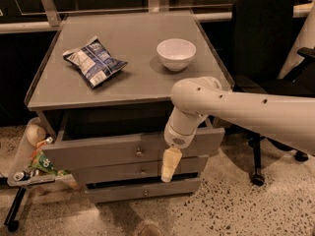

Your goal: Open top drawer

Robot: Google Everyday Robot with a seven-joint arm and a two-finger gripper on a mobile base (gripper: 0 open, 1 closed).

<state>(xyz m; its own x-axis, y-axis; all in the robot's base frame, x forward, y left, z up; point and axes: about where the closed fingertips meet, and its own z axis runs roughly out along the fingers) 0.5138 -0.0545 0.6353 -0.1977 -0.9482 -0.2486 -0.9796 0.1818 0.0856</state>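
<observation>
Top drawer (pixel 98 154) stands partly pulled out under the counter (pixel 138 38), interior in shadow. Claw (pixel 168 165) hangs before its front, right of the knob (pixel 139 152); its state cannot be told. White bowl (pixel 175 53) rests on the counter.

Chip bag (pixel 94 60) and white bowl (pixel 176 53) well apart on grey tabletop (pixel 133 82); black office chair (pixel 261 38) at right.

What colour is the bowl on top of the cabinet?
The bowl is white, clearest in the camera view. The gripper hangs in front of the top drawer.
</observation>
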